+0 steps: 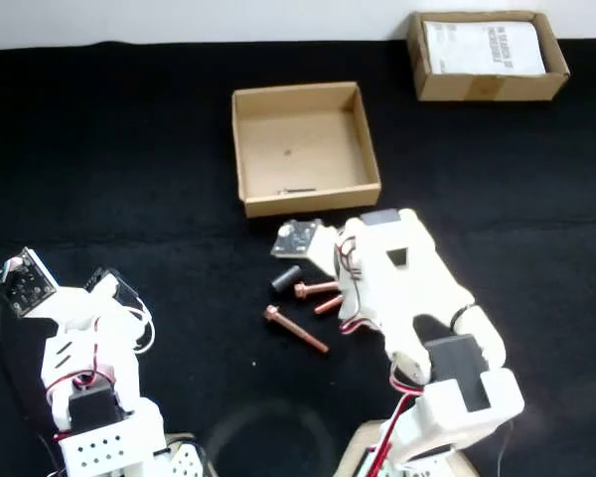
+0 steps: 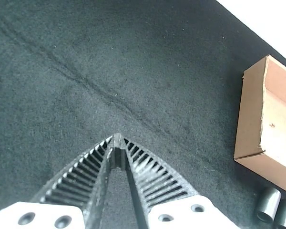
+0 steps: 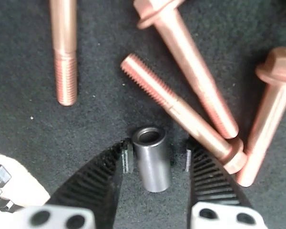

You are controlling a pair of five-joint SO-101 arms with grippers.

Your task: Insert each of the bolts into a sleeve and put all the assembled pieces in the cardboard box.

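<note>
- Your left gripper (image 2: 117, 141) hangs by the near left corner of the bench (image 1: 129, 149). Its fingers are pressed together with nothing between them, over bare black cloth.
- Your right gripper (image 3: 157, 155) is spread and low over the middle of the bench, toward the near edge. A dark sleeve (image 3: 153, 164) lies on the cloth between its fingers, and a gap shows beside one finger.
- Right beside that sleeve lie four copper bolts (image 3: 181, 62). Three are bunched and touching one another, and the fourth lies apart from them.
- A pair of sleeves (image 2: 268, 205) sits side by side just off the near corner of the cardboard box (image 1: 303, 149). Neither of them is the sleeve at your right gripper.
- The cardboard box stands open and upright past the bolts, toward the far edge.
- At the far right corner of the bench stands a second box (image 1: 487, 84) with a printed sheet (image 1: 485, 47) lying in it.
</note>
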